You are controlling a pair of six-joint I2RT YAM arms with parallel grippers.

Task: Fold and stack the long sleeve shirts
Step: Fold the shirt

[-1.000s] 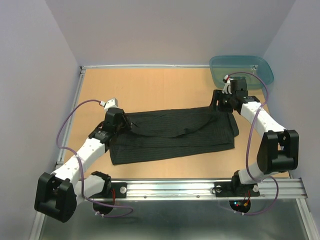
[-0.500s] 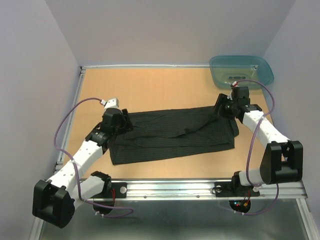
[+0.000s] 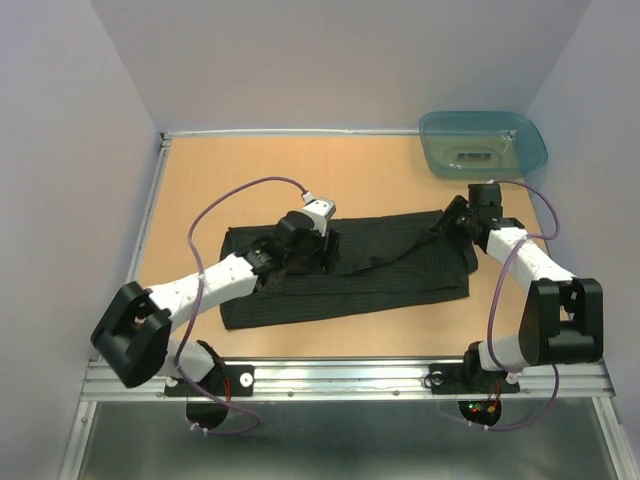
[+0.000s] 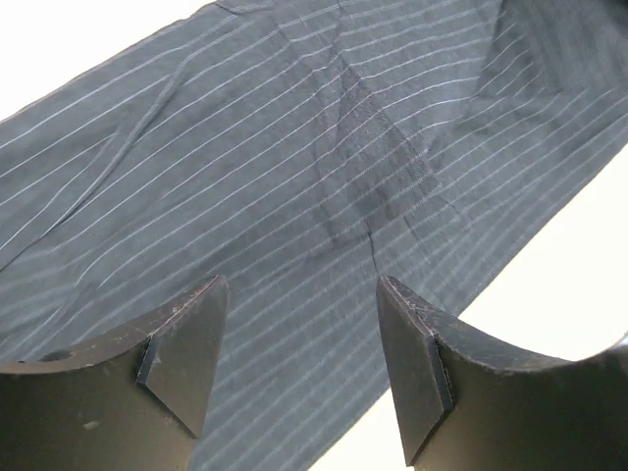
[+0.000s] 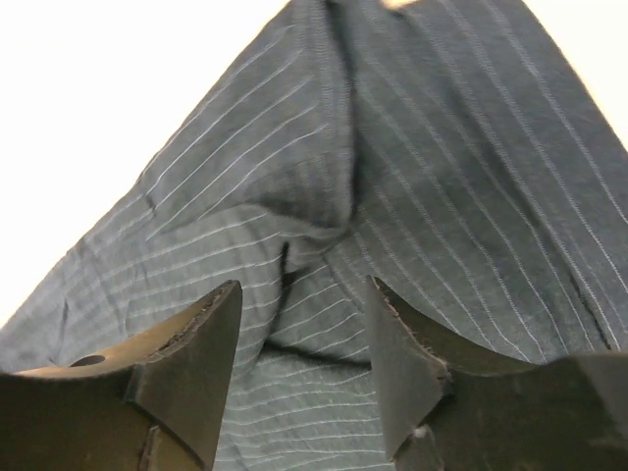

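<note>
1. Top external view: the black shirt (image 3: 400,270) lies across the tabletop (image 3: 300,170), long axis 9 to 3 o'clock.
2. My left hand (image 4: 299,287), spread apart, hovers over its middle; my right hand (image 5: 304,287), also apart, over the 3 o'clock end.

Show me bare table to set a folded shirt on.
Free: the far table strip between back edge, shirt and tub; a narrower strip between shirt and front rail. Crowded: over the shirt, under left gripper and right gripper.
</note>
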